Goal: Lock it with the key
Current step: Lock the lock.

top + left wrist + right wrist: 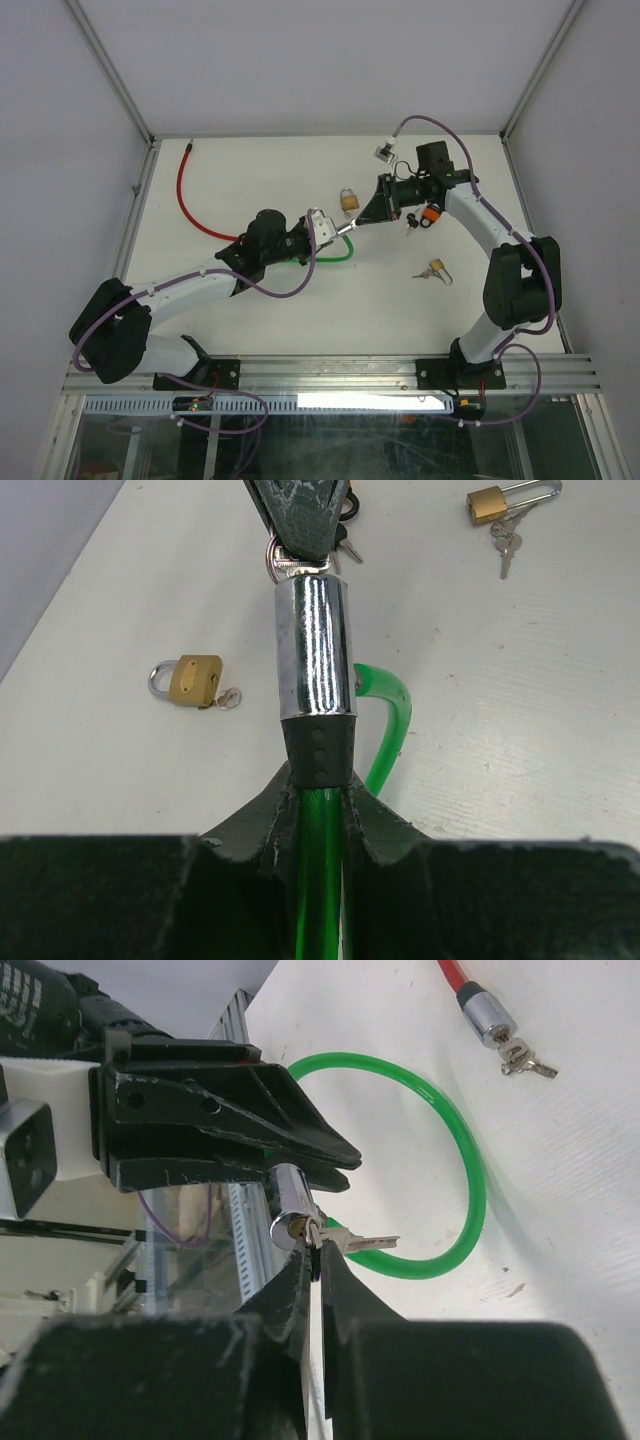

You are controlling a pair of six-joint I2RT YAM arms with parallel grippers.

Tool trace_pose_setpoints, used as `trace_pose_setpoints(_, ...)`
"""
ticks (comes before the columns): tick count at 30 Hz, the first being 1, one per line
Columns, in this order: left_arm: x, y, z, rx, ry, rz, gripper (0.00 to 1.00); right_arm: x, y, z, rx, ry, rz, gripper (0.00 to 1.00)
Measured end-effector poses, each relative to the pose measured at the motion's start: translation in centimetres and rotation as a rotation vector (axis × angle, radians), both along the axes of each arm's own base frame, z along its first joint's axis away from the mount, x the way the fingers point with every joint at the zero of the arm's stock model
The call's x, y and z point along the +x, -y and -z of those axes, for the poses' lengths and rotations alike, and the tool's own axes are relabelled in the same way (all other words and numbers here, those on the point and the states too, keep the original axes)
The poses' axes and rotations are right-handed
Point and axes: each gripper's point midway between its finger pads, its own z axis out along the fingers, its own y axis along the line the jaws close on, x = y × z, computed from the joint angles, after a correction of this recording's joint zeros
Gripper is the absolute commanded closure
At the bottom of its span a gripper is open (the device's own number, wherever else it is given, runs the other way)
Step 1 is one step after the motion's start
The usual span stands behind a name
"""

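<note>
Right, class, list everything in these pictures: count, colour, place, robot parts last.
green cable lock: one, green, chrome barrel, mid-table
keys: small bunch, silver, at that barrel's end
red cable lock: one, red, far left, keys attached
centre padlock: one, brass, mid-table
right padlock: one, brass, near right, with keys
orange item: one, orange, right of centre
table: one, white
left claw: one, black, shut on green cable lock
right claw: one, black, shut on keys

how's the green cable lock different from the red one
The green cable curls into a near ring; the red cable lies in an open curve. The left gripper holds the green one just behind its cylinder, with the right gripper shut on its key; the red one lies untouched. Both end in a chrome cylinder with keys.
</note>
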Motion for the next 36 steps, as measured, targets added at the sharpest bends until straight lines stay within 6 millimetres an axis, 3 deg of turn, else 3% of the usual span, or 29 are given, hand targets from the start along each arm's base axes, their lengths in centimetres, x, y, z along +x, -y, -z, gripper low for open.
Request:
trace_pose_setpoints(5, -0.3, 0.1, 0.2, 0.003, -0.01, 0.014, 1.0, -0.2, -0.1, 0.0, 0.01, 0.132, -0.053, 1.0)
trace_pose_setpoints(15, -1.1, 0.0, 1.2, 0.025, -0.055, 0.049, 1.0, -1.8, -0.3, -0.3, 0.005, 0.609, -0.199, 1.0)
trace_pose_setpoints(20, -1.6, 0.1, 2.2, 0.043, -0.088, 0.072, 1.0, -2.5, -0.2, 0.1, -0.006, 0.747, -0.239, 0.95)
trace_pose_setpoints(29, -1.6, 0.0, 2.2, 0.04, -0.092, 0.075, 1.0, -2.4, -0.5, -0.2, -0.001, 0.69, -0.196, 1.0)
trace_pose_setpoints(36, -1.5, -0.4, 2.1, 0.028, -0.107, 0.083, 1.0, -2.5, -0.9, -0.2, -0.013, 0.472, -0.106, 0.9)
